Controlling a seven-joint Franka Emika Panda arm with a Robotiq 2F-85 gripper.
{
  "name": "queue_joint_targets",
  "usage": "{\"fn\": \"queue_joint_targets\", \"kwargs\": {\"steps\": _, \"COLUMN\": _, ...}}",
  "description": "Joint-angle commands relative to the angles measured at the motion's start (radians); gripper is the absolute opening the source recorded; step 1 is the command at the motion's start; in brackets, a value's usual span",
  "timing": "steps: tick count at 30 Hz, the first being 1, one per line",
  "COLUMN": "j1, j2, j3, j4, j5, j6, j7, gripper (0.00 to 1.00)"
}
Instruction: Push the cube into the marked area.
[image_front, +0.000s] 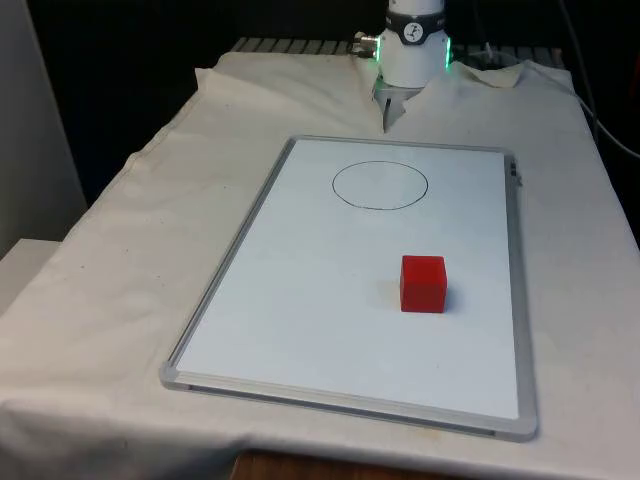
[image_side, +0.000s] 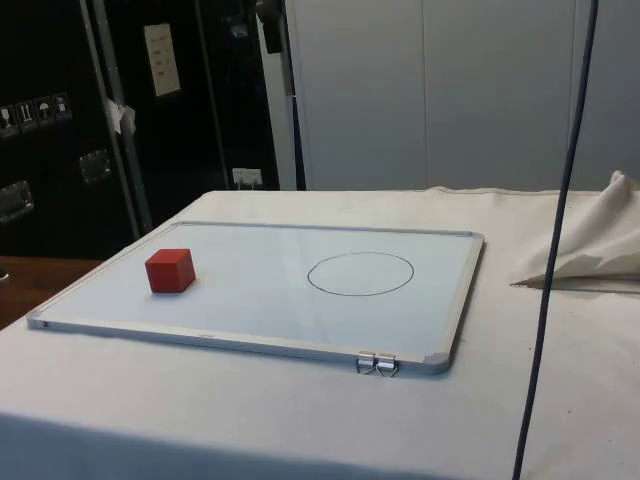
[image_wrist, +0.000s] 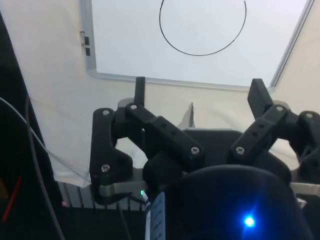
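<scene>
The red cube (image_front: 423, 284) sits on the whiteboard (image_front: 300, 300), at about five o'clock from the drawn circle (image_front: 380, 185), well apart from it. The pincer (image_wrist: 200, 95) hangs wide and empty high above the board. An off-centre push would likely spin the cube past the circle.

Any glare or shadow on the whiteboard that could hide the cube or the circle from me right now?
Front view: even light, the red cube casts a faint soft shadow on the whiteboard, and the drawn circle reads cleanly. Side view: a pale sheen lies across the board near the circle, yet the line stays visible. Wrist view: the open gripper is dark against the bright board.
</scene>
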Motion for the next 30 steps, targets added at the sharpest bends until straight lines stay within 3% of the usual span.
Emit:
{"fn": "queue_joint_targets", "kwargs": {"steps": 1, "j1": 0.001, "j2": 0.000, "j3": 0.000, "j4": 0.000, "j5": -0.001, "j6": 0.000, "j7": 0.002, "gripper": 0.97}}
{"fn": "queue_joint_targets", "kwargs": {"steps": 4, "j1": 0.000, "j2": 0.000, "j3": 0.000, "j4": 0.000, "j5": 0.000, "j6": 0.000, "j7": 0.000, "gripper": 0.83}}
{"fn": "queue_joint_targets", "kwargs": {"steps": 5, "j1": 0.001, "j2": 0.000, "j3": 0.001, "j4": 0.000, "j5": -0.002, "j6": 0.000, "j7": 0.002, "gripper": 0.83}}
{"fn": "queue_joint_targets", "kwargs": {"steps": 8, "j1": 0.001, "j2": 0.000, "j3": 0.001, "j4": 0.000, "j5": -0.002, "j6": 0.000, "j7": 0.002, "gripper": 0.67}}
{"fn": "queue_joint_targets", "kwargs": {"steps": 9, "j1": 0.001, "j2": 0.000, "j3": 0.001, "j4": 0.000, "j5": -0.002, "j6": 0.000, "j7": 0.002, "gripper": 0.57}}
{"fn": "queue_joint_targets", "kwargs": {"steps": 14, "j1": 0.000, "j2": 0.000, "j3": 0.001, "j4": 0.000, "j5": 0.000, "j6": 0.000, "j7": 0.000, "gripper": 0.32}}
{"fn": "queue_joint_targets", "kwargs": {"steps": 15, "j1": 0.001, "j2": 0.000, "j3": 0.001, "j4": 0.000, "j5": -0.002, "j6": 0.000, "j7": 0.002, "gripper": 0.32}}
{"fn": "queue_joint_targets", "kwargs": {"steps": 18, "j1": 0.001, "j2": 0.000, "j3": 0.001, "j4": 0.000, "j5": -0.002, "j6": 0.000, "j7": 0.003, "gripper": 0.18}}
{"fn": "queue_joint_targets", "kwargs": {"steps": 19, "j1": 0.003, "j2": 0.010, "j3": 0.004, "j4": 0.010, "j5": -0.001, "j6": 0.002, "j7": 0.007, "gripper": 0.06}}
{"fn": "queue_joint_targets", "kwargs": {"steps": 20, "j1": 0.005, "j2": 0.019, "j3": 0.007, "j4": 0.019, "j5": -0.001, "j6": 0.004, "j7": 0.011, "gripper": 0.01}}
{"fn": "queue_joint_targets", "kwargs": {"steps": 23, "j1": 0.004, "j2": 0.043, "j3": 0.020, "j4": 0.044, "j5": 0.000, "j6": 0.011, "j7": 0.020, "gripper": 0.00}}
{"fn": "queue_joint_targets", "kwargs": {"steps": 24, "j1": 0.001, "j2": 0.023, "j3": 0.020, "j4": 0.022, "j5": 0.000, "j6": 0.014, "j7": 0.013, "gripper": 0.00}}
{"fn": "queue_joint_targets", "kwargs": {"steps": 27, "j1": 0.004, "j2": 0.080, "j3": 0.036, "j4": 0.086, "j5": -0.001, "j6": 0.011, "j7": 0.033, "gripper": 0.00}}
{"fn": "queue_joint_targets", "kwargs": {"steps": 30, "j1": 0.004, "j2": 0.100, "j3": 0.043, "j4": 0.108, "j5": -0.002, "j6": 0.011, "j7": 0.039, "gripper": 0.00}}
